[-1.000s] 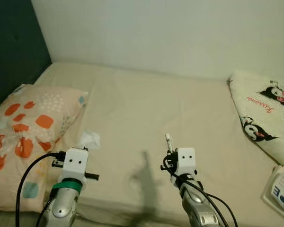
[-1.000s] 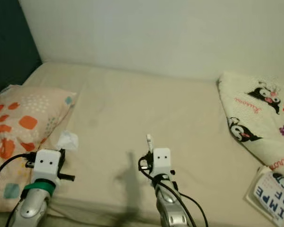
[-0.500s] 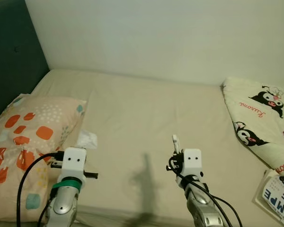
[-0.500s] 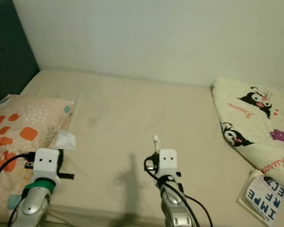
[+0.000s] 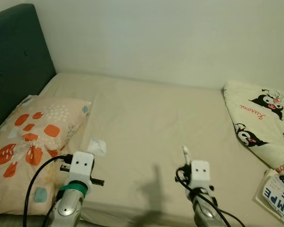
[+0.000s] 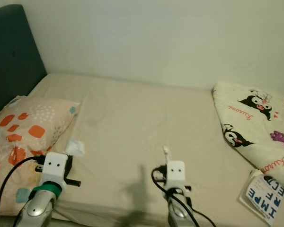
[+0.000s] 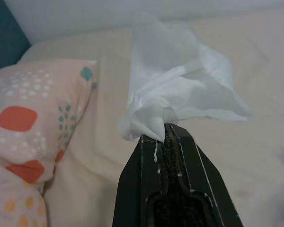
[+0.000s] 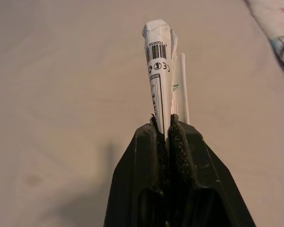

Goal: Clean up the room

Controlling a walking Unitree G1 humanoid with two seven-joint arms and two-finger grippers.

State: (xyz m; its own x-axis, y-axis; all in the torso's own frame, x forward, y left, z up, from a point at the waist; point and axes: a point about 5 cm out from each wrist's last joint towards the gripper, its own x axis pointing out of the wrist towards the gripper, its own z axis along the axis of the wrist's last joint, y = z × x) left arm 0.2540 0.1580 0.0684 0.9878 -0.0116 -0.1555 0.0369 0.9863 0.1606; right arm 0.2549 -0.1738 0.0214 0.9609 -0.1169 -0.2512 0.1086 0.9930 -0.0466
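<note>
A book [image 5: 280,193] is cut off right of the right tool [image 8: 166,124], which is clamped on a wrapper [image 8: 159,71]. A tissue [image 7: 173,90] is pinched by the left tool [image 7: 164,135] above the bed [image 5: 151,123].

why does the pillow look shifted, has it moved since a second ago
No. The pillow keeps its place beside the headboard; the whole view shifted, so the camera moved.

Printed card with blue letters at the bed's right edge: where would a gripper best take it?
Judging by its pose, the printed card with blue letters is best pinched at its near free edge, from the bedside. It lies flat, its far end under the cartoon-print white blanket. Both grippers are already full.
</note>
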